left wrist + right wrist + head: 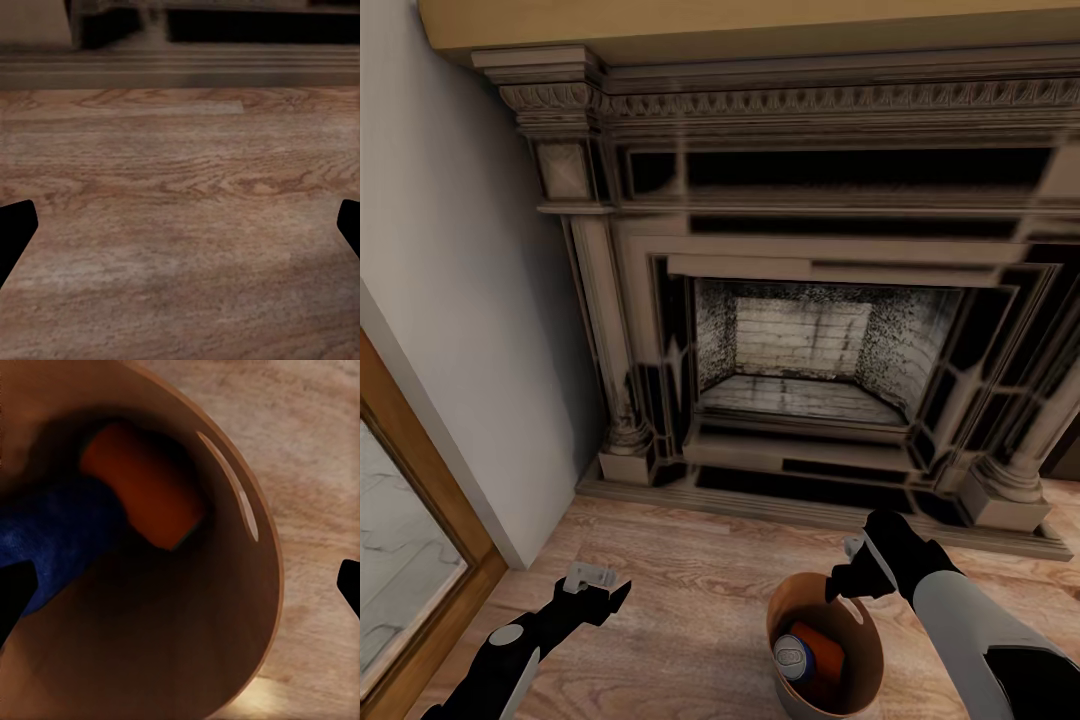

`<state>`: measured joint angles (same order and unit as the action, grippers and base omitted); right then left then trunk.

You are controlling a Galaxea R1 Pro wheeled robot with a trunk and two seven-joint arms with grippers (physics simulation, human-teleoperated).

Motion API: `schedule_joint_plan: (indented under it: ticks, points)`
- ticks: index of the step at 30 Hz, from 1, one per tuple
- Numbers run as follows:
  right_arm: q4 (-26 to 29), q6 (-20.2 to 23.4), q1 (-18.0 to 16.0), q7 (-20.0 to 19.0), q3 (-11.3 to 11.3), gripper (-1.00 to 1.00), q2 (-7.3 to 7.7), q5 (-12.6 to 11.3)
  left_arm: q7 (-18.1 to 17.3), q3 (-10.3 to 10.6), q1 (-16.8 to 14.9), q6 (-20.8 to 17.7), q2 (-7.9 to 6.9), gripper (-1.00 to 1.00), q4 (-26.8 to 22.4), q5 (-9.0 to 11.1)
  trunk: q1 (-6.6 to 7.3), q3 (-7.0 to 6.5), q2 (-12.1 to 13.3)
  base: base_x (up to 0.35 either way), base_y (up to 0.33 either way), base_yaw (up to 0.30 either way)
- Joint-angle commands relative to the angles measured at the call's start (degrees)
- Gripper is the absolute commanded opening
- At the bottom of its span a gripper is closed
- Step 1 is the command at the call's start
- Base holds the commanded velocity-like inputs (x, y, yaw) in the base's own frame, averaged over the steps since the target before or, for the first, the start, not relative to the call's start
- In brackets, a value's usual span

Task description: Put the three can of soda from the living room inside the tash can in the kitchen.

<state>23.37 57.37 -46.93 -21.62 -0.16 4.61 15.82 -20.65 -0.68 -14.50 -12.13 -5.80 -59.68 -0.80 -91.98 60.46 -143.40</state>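
The tash can (863,640) stands on the wood floor in front of the fireplace, its tan inside facing up. Inside it lie a blue can of soda (794,655) and an orange one (823,650), side by side. My right gripper (846,570) hovers open over the bucket's far rim with nothing between its fingers. The right wrist view looks down into the tash can (195,652), with the blue can (60,540), the orange can (142,484) and the oval handle hole (229,480). My left gripper (605,588) is open and empty, low over bare floor to the bucket's left.
An ornate fireplace (810,300) with a raised stone base (760,500) fills the wall ahead. A wood-framed glass door (410,540) runs along the left, with a white wall (460,250) beside it. Light wood floor (180,187) lies between the grippers.
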Motion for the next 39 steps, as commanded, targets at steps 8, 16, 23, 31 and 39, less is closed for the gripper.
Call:
schedule_joint_plan:
  ticks: [8,16,23,31,39]
  points:
    - [-0.1,-1.0,0.1,0.0,0.0,1.0,0.01,0.0,0.0,0.0,0.0,-0.1,0.0,1.0,0.0,0.0,0.03,-0.22,0.0,0.0,0.0,0.0]
    - [-0.1,-1.2,0.3,0.0,0.1,1.0,-0.02,0.0,1.4,0.2,0.0,-0.8,0.05,1.0,3.9,0.0,0.23,-1.99,0.1,0.0,0.0,0.0]
    - [-0.1,-1.2,0.3,0.0,0.1,1.0,-0.04,0.0,3.3,0.4,-0.1,-1.6,0.08,1.0,5.2,-0.1,1.18,-3.38,1.8,0.0,0.0,0.0]
    - [-0.1,-2.6,1.2,0.1,0.1,1.0,-0.12,0.0,3.8,0.5,-0.1,-2.5,0.17,1.0,6.0,-0.2,2.94,-4.81,5.0,0.0,0.0,0.0]
    - [-0.1,-3.4,1.6,0.1,0.1,1.0,-0.06,0.0,3.9,0.5,-0.2,-2.7,0.18,1.0,7.1,-0.2,4.7,-6.25,8.2,0.0,0.0,0.0]
